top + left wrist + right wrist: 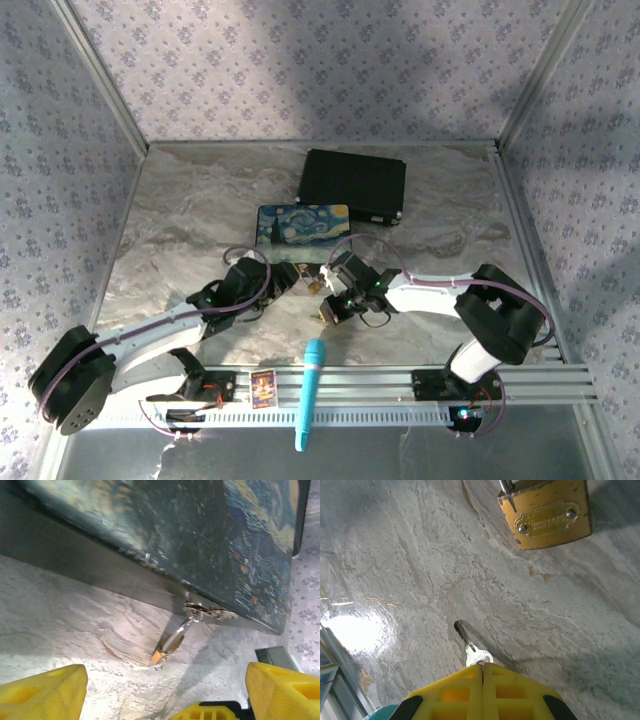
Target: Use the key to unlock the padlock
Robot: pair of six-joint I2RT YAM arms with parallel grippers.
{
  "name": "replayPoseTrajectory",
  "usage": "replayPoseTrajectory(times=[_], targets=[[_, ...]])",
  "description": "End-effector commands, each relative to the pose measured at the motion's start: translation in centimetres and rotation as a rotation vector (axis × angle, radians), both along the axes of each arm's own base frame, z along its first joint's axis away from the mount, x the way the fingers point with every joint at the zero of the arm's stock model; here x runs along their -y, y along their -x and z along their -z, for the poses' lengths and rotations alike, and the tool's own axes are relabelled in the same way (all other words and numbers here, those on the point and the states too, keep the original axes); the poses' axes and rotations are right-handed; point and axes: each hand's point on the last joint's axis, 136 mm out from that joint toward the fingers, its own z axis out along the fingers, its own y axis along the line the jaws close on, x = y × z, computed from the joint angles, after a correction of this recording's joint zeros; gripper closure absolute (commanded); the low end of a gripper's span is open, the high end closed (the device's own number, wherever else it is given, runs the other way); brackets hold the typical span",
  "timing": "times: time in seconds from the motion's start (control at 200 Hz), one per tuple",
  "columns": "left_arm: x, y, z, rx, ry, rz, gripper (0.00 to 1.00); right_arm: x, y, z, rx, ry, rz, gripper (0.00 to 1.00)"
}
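The brass padlock (546, 512) lies on the marble table, its silver shackle hooked through the hasp (207, 611) on the front of the painted box (210, 535). From the left wrist the padlock (170, 642) is seen edge-on, slanting down from the hasp. My right gripper (482, 667) is shut on the bow of the small silver key (470, 645). The key's blade points up and left, well short of the padlock. My left gripper (162, 695) is open, facing the padlock with nothing between its yellow fingers (42, 692).
A black case (353, 185) lies behind the painted box (303, 228). A blue microphone (310, 395) and a small card (262, 388) rest on the front rail. Both arms meet just in front of the box; patterned walls enclose the table.
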Motion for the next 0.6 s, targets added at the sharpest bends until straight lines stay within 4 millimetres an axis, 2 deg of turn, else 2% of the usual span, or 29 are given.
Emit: replayPoseTrajectory(times=[0.0,0.125,0.245,0.315,0.415,0.535,0.595], targets=[[0.7,-0.1,-0.6,-0.008,0.128,-0.063,0.23,-0.9,-0.5,-2.2,-0.004,-0.066,0.004,1.00],[0.8,0.0,-0.9,-0.045,0.285,-0.192,0.22,-1.5,-1.1,-3.8,0.000,-0.119,0.025,1.00],[1.1,0.0,-1.1,-0.108,0.356,-0.253,0.19,-2.0,-2.1,-5.7,0.023,-0.157,0.051,1.00],[1.4,0.1,-1.0,-0.147,0.395,-0.272,0.13,-2.3,-2.7,-6.7,0.044,-0.172,0.055,1.00],[2.3,0.3,-1.4,-0.186,0.466,-0.270,0.10,-2.7,-3.3,-7.8,0.068,-0.183,0.058,1.00],[2.9,0.6,-1.5,-0.232,0.519,-0.276,0.01,-3.2,-4.0,-8.9,0.099,-0.204,0.068,1.00],[3.3,0.6,-1.6,-0.256,0.575,-0.278,0.00,-3.6,-4.5,-9.6,0.118,-0.222,0.082,1.00]])
